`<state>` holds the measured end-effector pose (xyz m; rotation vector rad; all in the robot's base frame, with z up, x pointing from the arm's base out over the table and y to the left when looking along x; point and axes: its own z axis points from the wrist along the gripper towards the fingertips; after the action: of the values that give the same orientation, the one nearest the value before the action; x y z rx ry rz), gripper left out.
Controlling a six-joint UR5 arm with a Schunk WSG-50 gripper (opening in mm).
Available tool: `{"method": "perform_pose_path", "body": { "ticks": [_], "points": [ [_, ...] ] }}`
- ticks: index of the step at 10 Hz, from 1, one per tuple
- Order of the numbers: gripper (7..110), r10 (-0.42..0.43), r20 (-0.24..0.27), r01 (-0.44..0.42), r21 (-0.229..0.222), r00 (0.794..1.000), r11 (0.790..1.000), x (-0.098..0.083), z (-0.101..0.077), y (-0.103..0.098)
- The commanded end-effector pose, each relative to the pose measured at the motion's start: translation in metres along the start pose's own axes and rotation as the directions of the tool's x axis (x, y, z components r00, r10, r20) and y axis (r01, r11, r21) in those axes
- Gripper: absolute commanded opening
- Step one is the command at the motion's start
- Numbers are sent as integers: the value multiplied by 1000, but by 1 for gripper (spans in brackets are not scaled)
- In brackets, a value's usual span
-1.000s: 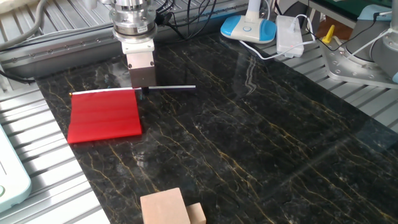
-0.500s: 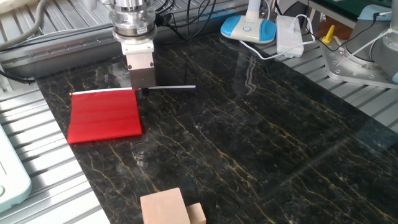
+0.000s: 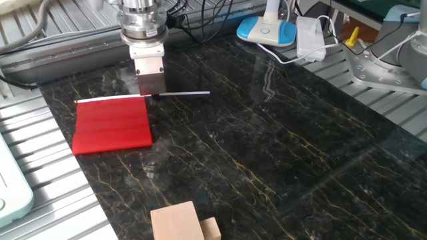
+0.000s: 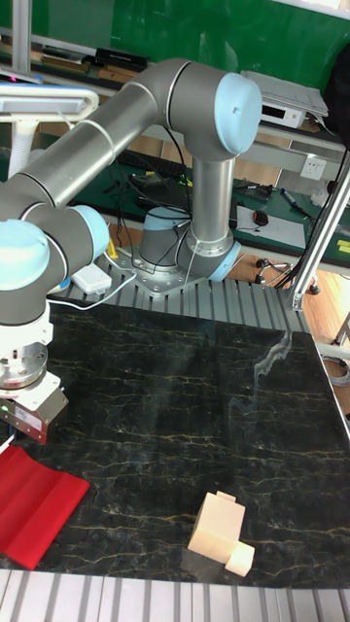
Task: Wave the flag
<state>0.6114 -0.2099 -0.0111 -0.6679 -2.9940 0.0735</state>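
Observation:
The flag lies flat at the left of the dark marble table, its red sheet creased, its thin stick running right along the sheet's top edge and past it. My gripper stands upright over the stick, just right of the sheet's top corner. Its fingers look drawn together on the stick, which comes out from under them. In the tall fixed view the gripper is low at the left edge, with the red sheet in front of it; the stick is hard to make out there.
Two pale wooden blocks sit at the table's near edge, also seen as blocks in the tall view. A blue-and-white lamp base and a white adapter with cables lie at the back. Slatted metal borders the left.
The gripper's lower end has not moved, but the fingers have drawn closer together. The flag has not moved.

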Motion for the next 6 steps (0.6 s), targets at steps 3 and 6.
{"method": "perform_pose_path", "body": {
  "ticks": [3,6],
  "points": [
    [7,9,8,-9,-13,1000,1000,-3,-2,2],
    [7,3,11,-3,-18,1000,1000,-5,-5,5]
  ]
}}
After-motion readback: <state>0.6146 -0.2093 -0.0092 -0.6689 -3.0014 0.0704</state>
